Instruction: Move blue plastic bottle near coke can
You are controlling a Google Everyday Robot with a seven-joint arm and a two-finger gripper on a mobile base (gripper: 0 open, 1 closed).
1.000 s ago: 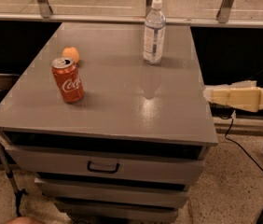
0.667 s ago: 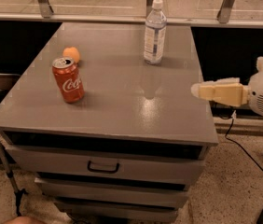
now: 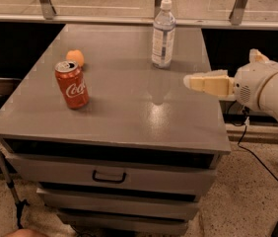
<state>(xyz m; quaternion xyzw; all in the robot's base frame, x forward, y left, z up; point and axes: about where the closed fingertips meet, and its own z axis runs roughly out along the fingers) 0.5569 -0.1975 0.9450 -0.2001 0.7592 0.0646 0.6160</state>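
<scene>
The blue plastic bottle (image 3: 163, 33) stands upright near the back right of the grey cabinet top (image 3: 129, 107); it is clear with a white cap and pale label. The coke can (image 3: 72, 84) stands upright at the front left, red with white script. My gripper (image 3: 192, 81) reaches in from the right over the cabinet's right edge, fingers pointing left. It is to the right of the bottle and nearer the front, apart from it, and holds nothing.
A small orange fruit (image 3: 75, 58) lies just behind the can. The cabinet has drawers (image 3: 109, 174) in front. Metal rail posts (image 3: 44, 0) run along the back. A black cable (image 3: 264, 167) lies on the floor at right.
My gripper and arm have moved left from beyond the cabinet's right side to over its right edge. The bottle, can and fruit have not moved.
</scene>
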